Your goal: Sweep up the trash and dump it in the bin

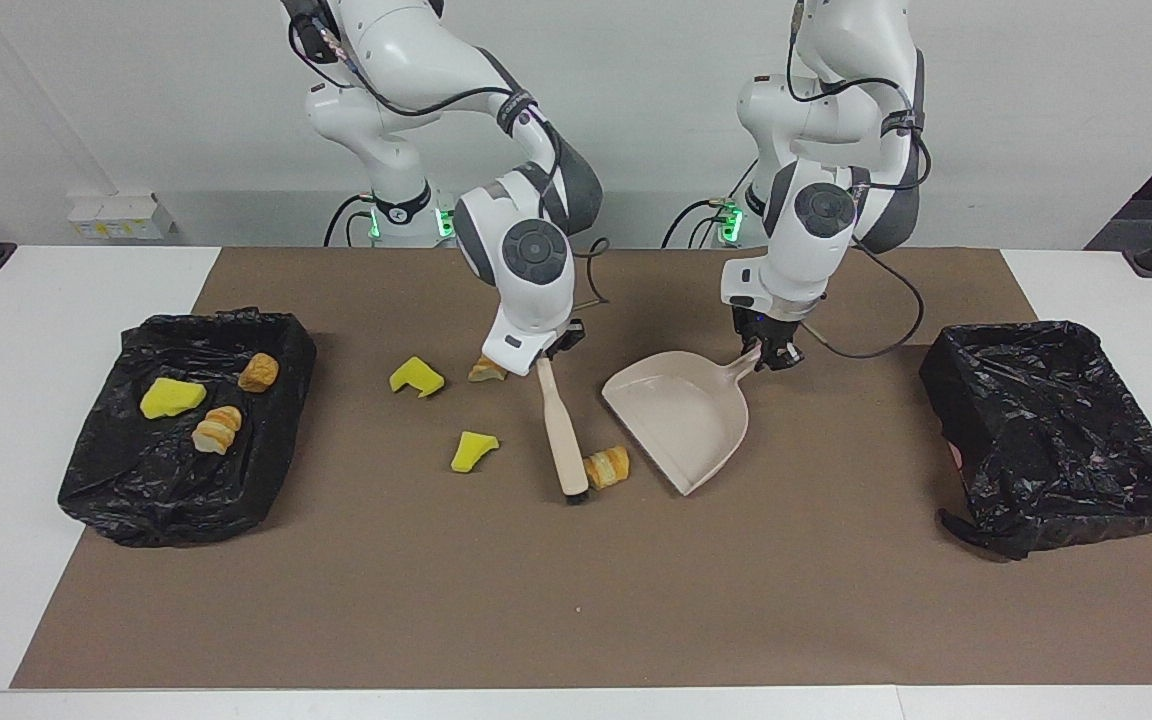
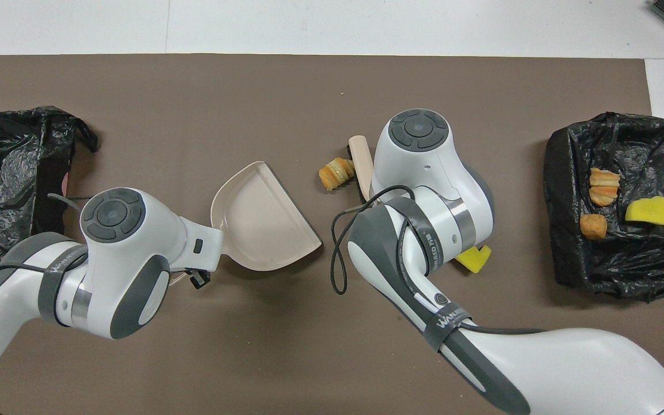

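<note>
with the left gripper [image 1: 774, 352] clamped on the dustpan [image 1: 681, 415] handle and the right gripper [image 1: 546, 358] gripping the brush [image 1: 563, 435], sweep the bread piece [image 1: 607, 466] at the brush's tip gently toward the pan's lip.

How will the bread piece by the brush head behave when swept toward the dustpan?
The bread piece looks small and light, so it will probably slide easily on the flat brown mat. Its rounded, ridged shape may make it roll or skitter sideways off the brush rather than go straight into the dustpan.
</note>
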### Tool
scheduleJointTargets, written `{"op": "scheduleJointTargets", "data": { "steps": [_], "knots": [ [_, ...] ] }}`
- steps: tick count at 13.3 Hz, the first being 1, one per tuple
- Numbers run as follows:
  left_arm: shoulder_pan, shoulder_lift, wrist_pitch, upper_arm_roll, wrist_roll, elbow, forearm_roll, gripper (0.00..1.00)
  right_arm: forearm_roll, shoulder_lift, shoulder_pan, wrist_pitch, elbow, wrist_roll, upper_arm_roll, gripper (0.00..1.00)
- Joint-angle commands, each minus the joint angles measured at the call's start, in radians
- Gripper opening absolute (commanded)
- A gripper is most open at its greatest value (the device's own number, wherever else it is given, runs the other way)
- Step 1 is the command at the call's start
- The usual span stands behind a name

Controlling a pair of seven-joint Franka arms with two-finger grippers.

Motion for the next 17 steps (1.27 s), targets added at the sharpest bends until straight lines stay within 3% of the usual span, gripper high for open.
{"op": "scheduleJointTargets", "data": {
  "steps": [1, 2, 8, 12, 17],
  "knots": [
    [-0.009, 0.009, 0.008, 0.007, 0.159, 0.028, 0.091, 0.0, 0.09, -0.055, 0.044, 0.012, -0.044, 0.032, 0.006, 0.0],
    [-0.013, 0.01, 0.008, 0.006, 0.209, 0.029, 0.139, 0.0, 0.094, -0.064, 0.074, 0.012, -0.043, 0.06, 0.006, 0.0],
    [-0.01, 0.009, 0.006, 0.006, 0.118, 0.022, 0.138, 0.0, 0.177, -0.196, 0.096, -0.095, -0.044, 0.12, 0.023, 0.0],
    [-0.013, 0.009, 0.003, 0.004, 0.105, 0.023, 0.136, 0.0, 0.189, -0.217, 0.099, -0.111, -0.047, 0.172, 0.044, 0.0],
    [-0.012, 0.009, -0.001, 0.004, 0.051, 0.023, 0.135, 0.0, 0.071, -0.207, -0.032, -0.108, -0.098, 0.132, 0.032, 0.0]
  ]
}}
